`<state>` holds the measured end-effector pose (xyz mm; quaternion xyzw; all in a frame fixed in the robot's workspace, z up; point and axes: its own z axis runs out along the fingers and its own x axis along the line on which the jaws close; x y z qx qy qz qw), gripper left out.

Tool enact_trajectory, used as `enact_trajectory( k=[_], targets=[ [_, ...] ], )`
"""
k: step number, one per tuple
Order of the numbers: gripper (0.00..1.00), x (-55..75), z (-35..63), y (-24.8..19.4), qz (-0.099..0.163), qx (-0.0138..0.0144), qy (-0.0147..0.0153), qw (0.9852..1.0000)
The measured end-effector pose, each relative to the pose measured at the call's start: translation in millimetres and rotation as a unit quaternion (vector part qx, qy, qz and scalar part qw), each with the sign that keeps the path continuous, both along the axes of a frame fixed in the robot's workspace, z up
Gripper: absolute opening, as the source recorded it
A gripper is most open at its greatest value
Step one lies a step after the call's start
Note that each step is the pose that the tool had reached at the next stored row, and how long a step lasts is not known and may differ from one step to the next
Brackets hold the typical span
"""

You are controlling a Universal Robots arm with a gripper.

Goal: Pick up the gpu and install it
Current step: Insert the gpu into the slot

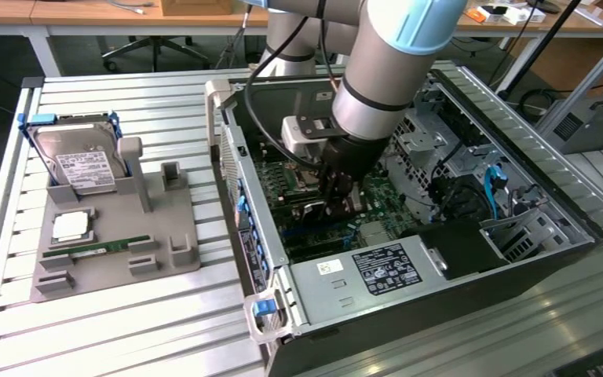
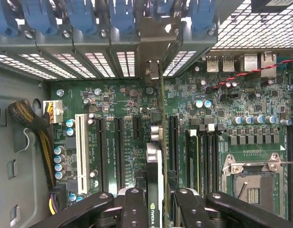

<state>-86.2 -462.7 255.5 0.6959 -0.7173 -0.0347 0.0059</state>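
On the exterior view's left, a grey parts fixture [image 1: 113, 236] is seen on the slatted aluminium table [image 1: 123, 330], kept there so that components stand ready within reach: a hard drive [image 1: 79, 161] in its blue caddy is propped upright in a cradle, a processor [image 1: 71, 226] is laid flat in a recess, and a green RAM stick [image 1: 94, 251] is lodged in a slot. The upright holders at the fixture's near edge are left bare. Toward the middle, an open tower case [image 1: 407, 236] is laid on its side, so that the motherboard [image 2: 118, 104] is exposed from above. The arm is lowered into the case, and the gripper [image 1: 335, 206] is held just over the board. In the wrist view the fingers [image 2: 135, 209] are shown clamped on the gpu [image 2: 155, 161], carried edge-on with its metal bracket [image 2: 153, 71] toward the rear slot openings, apparently so the card can be lined up with an expansion slot [image 2: 171, 142]. Whether it is already seated cannot be told. Farther right, the empty CPU socket [image 2: 253, 183] is visible.
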Motion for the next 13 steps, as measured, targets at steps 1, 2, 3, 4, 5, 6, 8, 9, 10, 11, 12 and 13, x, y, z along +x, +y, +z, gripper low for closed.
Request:
enact_trajectory(
  k=[1, 2, 3, 4, 5, 6, 8, 9, 10, 11, 12, 13],
  targets=[
    [0.27, 0.0, -0.2, -0.1, 0.000, -0.0003, 0.0001, 1.0000],
    [0.27, 0.0, -0.7, 0.0, -0.001, 0.0000, 0.0000, 1.0000],
    [0.27, 0.0, -1.0, 0.0, -0.001, 0.0000, 0.0000, 1.0000],
    [0.27, 0.0, -1.0, 0.0, -0.001, -0.0001, 0.0000, 1.0000],
    [0.27, 0.0, -1.0, 0.0, -0.001, -0.0001, 0.0000, 1.0000],
    [0.27, 0.0, -1.0, 0.0, -0.001, -0.0001, 0.0000, 1.0000],
    [0.27, 0.0, -1.1, 0.0, -0.001, -0.0001, 0.0001, 1.0000],
    [0.27, 0.0, -1.1, 0.0, -0.001, -0.0001, 0.0000, 1.0000],
    [0.27, 0.0, -1.2, 0.0, -0.001, -0.0001, 0.0000, 1.0000],
    [0.27, 0.0, -1.2, 0.0, -0.001, -0.0001, 0.0000, 1.0000],
    [0.27, 0.0, -1.4, 0.0, -0.001, -0.0001, 0.0000, 1.0000],
    [0.27, 0.1, -2.5, 0.1, -0.002, 0.0004, -0.0002, 1.0000]
  ],
)
